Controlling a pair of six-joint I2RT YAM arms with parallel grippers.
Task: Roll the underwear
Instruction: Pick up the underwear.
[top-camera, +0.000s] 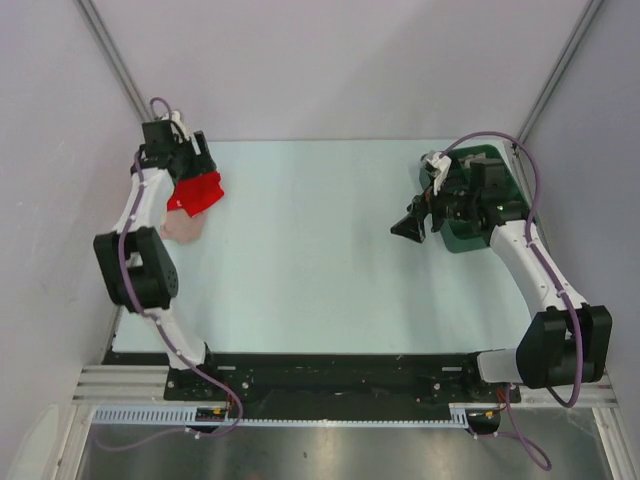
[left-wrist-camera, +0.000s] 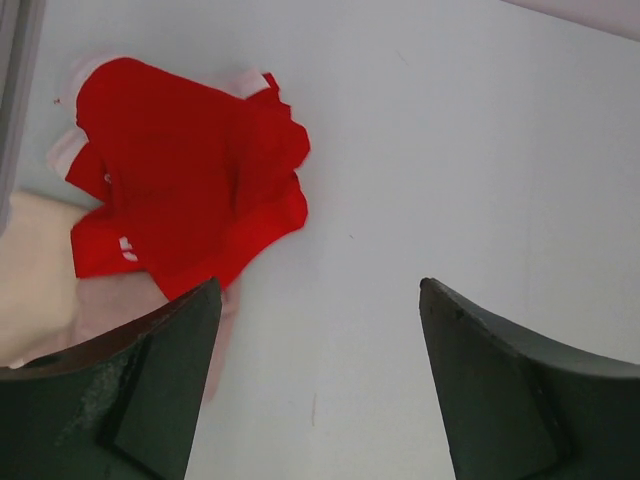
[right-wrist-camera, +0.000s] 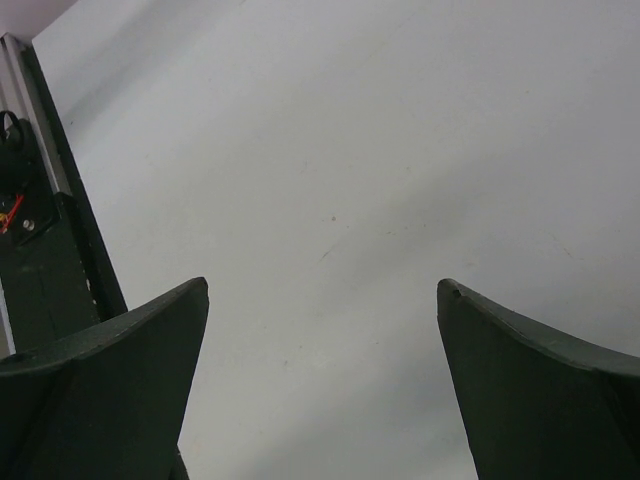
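- The underwear (top-camera: 197, 192) (left-wrist-camera: 185, 185) lies crumpled in a bright red heap at the far left of the bench (top-camera: 320, 250). Only scraps of white trim and lettering show, too folded to read.
- It rests partly on a beige-and-pink cloth (top-camera: 185, 228) (left-wrist-camera: 30, 270), whose edges show beneath it.
- The left pincer (left-wrist-camera: 320, 285) stands wide apart with nothing between its fingers. In its wrist view the underwear lies ahead of it and off to the left, beyond the left fingertip and outside the gap.
- That left finger (left-wrist-camera: 150, 390) covers the cloth's near edge in the wrist view; whether they touch cannot be told.
- In the top view the pincer hides the far part of the underwear, and its own fingers are in view.
- The side wall (top-camera: 60, 150) and the bench's left edge run close by the heap. To the pincer's right the bench is bare.
- The right pincer (top-camera: 410, 226) (right-wrist-camera: 322, 285) is spread fully and holds nothing. It hangs over bare bench well apart from the underwear.
- Behind it sits a green bin (top-camera: 503, 180), mostly hidden by the arm.
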